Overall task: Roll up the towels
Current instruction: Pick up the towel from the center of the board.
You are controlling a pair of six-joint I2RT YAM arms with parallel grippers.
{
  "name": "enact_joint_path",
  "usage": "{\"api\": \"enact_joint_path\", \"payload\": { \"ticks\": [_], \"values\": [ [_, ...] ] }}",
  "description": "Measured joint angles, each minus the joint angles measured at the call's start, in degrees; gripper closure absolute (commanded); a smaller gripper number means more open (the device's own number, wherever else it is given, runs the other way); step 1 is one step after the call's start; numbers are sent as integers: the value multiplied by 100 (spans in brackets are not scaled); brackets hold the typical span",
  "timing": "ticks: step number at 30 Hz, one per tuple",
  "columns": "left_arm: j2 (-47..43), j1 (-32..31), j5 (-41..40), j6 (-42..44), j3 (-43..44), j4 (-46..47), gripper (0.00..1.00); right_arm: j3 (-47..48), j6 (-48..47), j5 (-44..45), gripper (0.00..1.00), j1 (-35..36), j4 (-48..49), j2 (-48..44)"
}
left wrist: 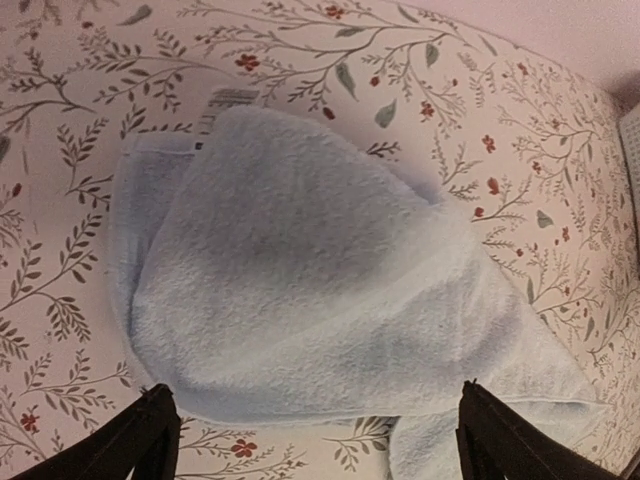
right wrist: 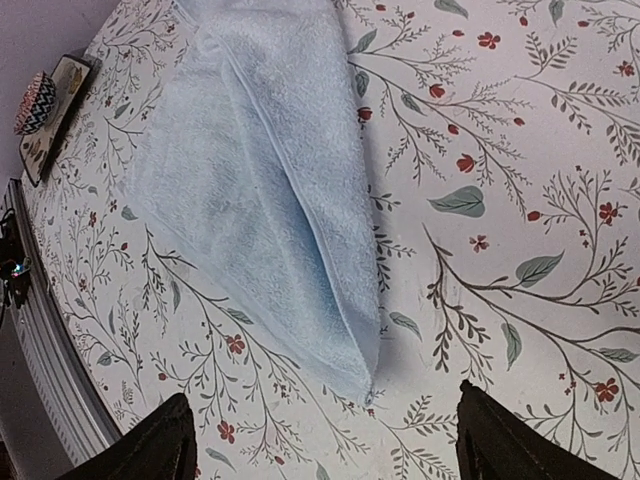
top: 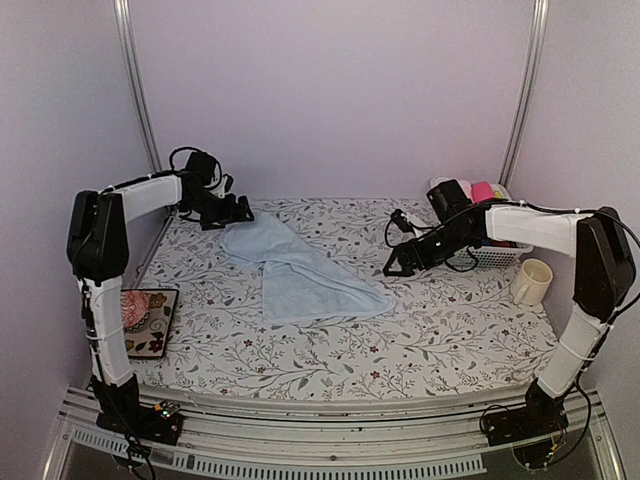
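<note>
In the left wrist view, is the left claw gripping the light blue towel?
No, the left claw is wide open with nothing pinched, and the towel lies loose on the table.

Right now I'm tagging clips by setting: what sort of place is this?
Likely a lab test booth: plain lilac walls and metal posts close in a floral-covered table, with a left arm and right arm bolted at its near edge.

Both arms reach forward, jaws spread wide.
Left claw (top: 236, 211) points inward and steeply down; right claw (top: 397, 262) tilts down and inward, facing it.
</note>
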Motion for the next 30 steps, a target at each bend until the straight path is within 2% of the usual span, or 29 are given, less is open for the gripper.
{"api": "enact_joint_path", "payload": {
  "ticks": [6,14,30],
  "values": [
    [151,389,-245,-168,-378,-81,11,-162,374,15,13,17,35,212],
    [315,535,-485,-354,-649,-28,21,-221,540,-37,15,57,90,442],
    [870,669,-756,-330,-74,68,59,-271,562,-46,18,116,98,706]
  ]
}}
